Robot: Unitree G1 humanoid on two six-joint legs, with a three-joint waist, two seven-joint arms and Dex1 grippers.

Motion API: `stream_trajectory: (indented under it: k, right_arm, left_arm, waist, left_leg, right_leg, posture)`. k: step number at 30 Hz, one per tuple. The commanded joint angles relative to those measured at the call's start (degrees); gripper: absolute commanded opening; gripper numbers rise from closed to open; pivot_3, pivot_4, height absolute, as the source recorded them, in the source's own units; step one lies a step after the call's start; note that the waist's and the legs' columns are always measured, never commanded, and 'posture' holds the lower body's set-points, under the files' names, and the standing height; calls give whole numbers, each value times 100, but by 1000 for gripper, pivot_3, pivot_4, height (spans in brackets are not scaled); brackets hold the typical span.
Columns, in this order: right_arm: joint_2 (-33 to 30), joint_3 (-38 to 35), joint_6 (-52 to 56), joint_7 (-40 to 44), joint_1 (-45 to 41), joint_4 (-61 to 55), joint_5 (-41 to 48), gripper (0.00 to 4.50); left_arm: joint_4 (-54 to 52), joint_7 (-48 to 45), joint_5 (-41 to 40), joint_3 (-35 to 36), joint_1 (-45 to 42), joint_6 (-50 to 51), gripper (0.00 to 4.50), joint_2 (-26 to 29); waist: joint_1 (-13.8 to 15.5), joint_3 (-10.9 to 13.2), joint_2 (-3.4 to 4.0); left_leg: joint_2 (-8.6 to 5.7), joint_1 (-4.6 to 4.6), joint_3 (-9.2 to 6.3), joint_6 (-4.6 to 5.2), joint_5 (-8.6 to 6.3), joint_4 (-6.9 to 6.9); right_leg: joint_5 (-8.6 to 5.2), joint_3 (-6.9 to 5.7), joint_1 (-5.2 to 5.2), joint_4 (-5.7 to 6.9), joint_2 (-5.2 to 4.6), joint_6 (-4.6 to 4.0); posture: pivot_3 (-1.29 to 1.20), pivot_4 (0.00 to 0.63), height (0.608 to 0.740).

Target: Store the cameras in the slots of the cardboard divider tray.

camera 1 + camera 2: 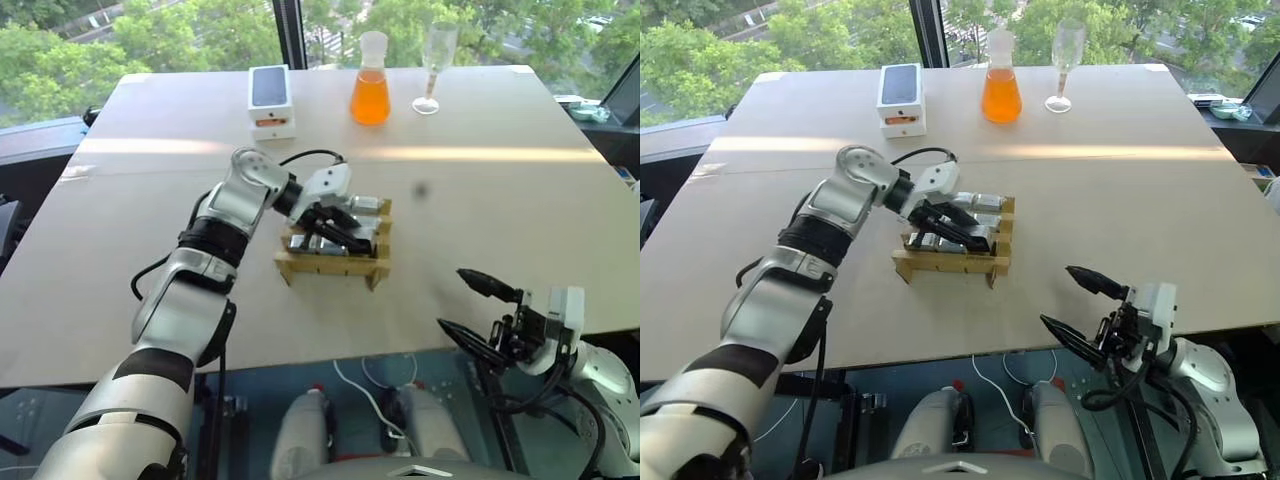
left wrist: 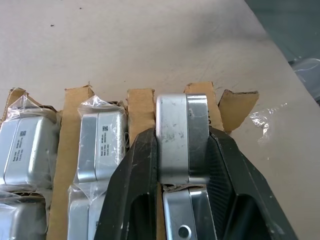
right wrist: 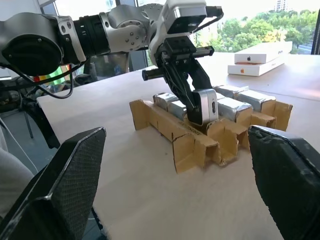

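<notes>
The cardboard divider tray (image 1: 330, 268) lies mid-table, and several cameras (image 2: 97, 145) in clear wrap sit in its slots. My left gripper (image 1: 355, 240) reaches over it from the left and is shut on one bare silvery camera (image 2: 172, 140). That camera (image 3: 204, 106) is tilted, with its lower end down among the cardboard strips near the tray's right end. My right gripper (image 1: 458, 300) hovers off the table's front edge, to the right of the tray. It is open, with nothing between its wide black fingers (image 3: 70, 185).
At the table's far side stand a white phone box (image 1: 271, 100), a flask of orange liquid (image 1: 370, 85) and a wine glass (image 1: 432, 65). Bare tabletop (image 1: 500, 200) surrounds the tray. The front edge (image 1: 300, 362) drops off close to my right gripper.
</notes>
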Motion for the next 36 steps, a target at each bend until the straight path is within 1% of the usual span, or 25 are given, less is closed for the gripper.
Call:
stream_trajectory:
  k: [1, 7, 9, 11, 13, 15, 16, 20, 21, 24, 26, 28, 30, 33, 35, 36]
  right_arm:
    - [83, -163, -157, 56, -42, -34, -54, 4494]
    - [221, -161, -185, -42, -88, 68, -244, 4494]
    - [258, -161, -214, -45, -90, 100, -297, 4500]
    - [289, -163, -196, -63, -79, 107, -298, 4500]
    - [313, -154, -192, -66, -68, 111, -308, 4500]
    - [336, -149, -198, -60, -57, 122, -333, 4500]
    - [350, -148, -207, -57, -57, 136, -350, 4500]
    - [336, -135, -145, -120, -107, 186, -437, 4500]
    - [325, -148, -127, -143, -110, 184, -455, 4500]
    - [250, -289, -133, -345, -160, 337, -698, 4500]
    - [162, -399, -128, -278, -177, 429, -672, 4500]
    - [46, -497, -90, -209, -266, 607, -674, 4500]
    - [-43, -553, -69, -154, -373, 804, -693, 4500]
    - [-147, -594, -59, 46, -612, 1181, -681, 4500]
    - [-221, -614, -60, 175, -850, 1555, -741, 4500]
    - [-270, -628, -26, 206, -1011, 1791, -782, 4500]
  left_arm:
    - [3, 30, 80, 40, -160, -48, 711, -23]
    - [-162, -47, 117, -165, -73, 44, 711, 19]
    - [-191, -48, 44, -214, -96, 151, 1755, 55]
    - [-170, 7, 91, -190, -127, 155, 2372, 54]
    - [-127, 92, 102, -75, -169, 203, 3442, -6]
    - [-236, 83, -9, 37, -197, 413, 4342, -17]
    - [-382, 41, -109, 118, -192, 535, 4442, 7]
    - [-1335, 65, -735, 727, 67, 1135, 4442, 239]
    - [-1636, 119, -888, 871, 196, 1307, 4442, 321]
    - [-3013, 656, -1669, 1762, 1044, 2088, 4442, 616]
    - [-3906, 1063, -2008, 2243, 1727, 2495, 4442, 824]
    - [-4516, 1584, -2071, 2635, 2458, 2707, 4442, 1008]
    - [-4889, 2043, -1968, 2863, 3058, 2605, 4442, 1120]
    - [-5436, 2454, -1948, 3187, 4008, 2570, 4442, 1325]
    - [-5776, 2854, -2045, 3539, 4650, 2626, 4442, 1271]
    - [-6058, 3000, -2175, 3760, 5108, 2657, 4442, 1168]
  waist:
    - [5, 0, 0]
    - [1, 0, 0]
    - [0, 0, 0]
    - [3, 0, 0]
    - [8, 0, 0]
    - [9, 0, 0]
    - [9, 0, 0]
    - [-7, 0, 1]
    - [-24, 0, 1]
    - [-91, -6, 11]
    - [-109, -6, 11]
    - [-131, -6, 11]
    - [-110, -6, 9]
    - [-78, -5, 8]
    - [-59, -5, 8]
    - [-61, -6, 9]
  left_leg:
    - [0, 0, 0, 0, 0, 0]
    - [1, -2, -1, -1, 0, 1]
    - [0, -1, 0, -1, 0, 1]
    - [0, -1, -1, -1, 0, 1]
    - [0, -2, -3, -1, 0, 1]
    - [1, -2, -2, -1, 0, 3]
    - [0, -2, -3, -1, 0, 5]
    - [1, -4, -4, -1, 0, 8]
    - [5, -8, -7, -22, 13, 7]
    - [14, 2, -3, -26, 15, 0]
    - [15, 8, -1, -27, 16, -4]
    - [16, 9, -2, -28, 16, -3]
    - [14, 20, -1, -27, 16, -3]
    - [13, 46, 0, -17, 10, -5]
    - [12, 64, 0, -1, 0, -8]
    - [12, 65, 0, 0, 0, -8]
  right_leg:
    - [0, 0, 0, 0, 0, 0]
    - [0, -1, 0, 0, -1, 0]
    - [0, 0, 0, 0, 0, 0]
    - [0, -1, 0, 0, 0, 0]
    - [0, -2, 0, 0, 0, 0]
    - [0, -2, 1, 1, -1, 0]
    - [0, -2, 1, 2, -2, 0]
    - [0, -2, 1, 3, -3, 0]
    - [2, -4, -1, 2, -4, -3]
    - [4, 6, -1, 4, -6, -7]
    - [6, 11, 0, 12, -20, -12]
    - [5, 7, 1, 12, -24, -11]
    - [4, 9, 14, 13, -40, -8]
    - [0, 5, 36, 11, -44, -1]
    - [-1, 2, 54, 10, -50, -1]
    - [-1, 3, 55, 9, -51, -1]
  posture:
    - [0, 150, 740]
    - [0, 150, 740]
    - [0, 150, 740]
    - [0, 150, 740]
    - [0, 150, 740]
    - [0, 150, 740]
    - [0, 150, 740]
    - [0, 150, 740]
    - [0, 150, 740]
    - [0, 150, 740]
    - [0, 150, 740]
    - [0, 150, 740]
    - [0, 150, 740]
    - [0, 150, 740]
    - [0, 150, 740]
    - [0, 150, 740]
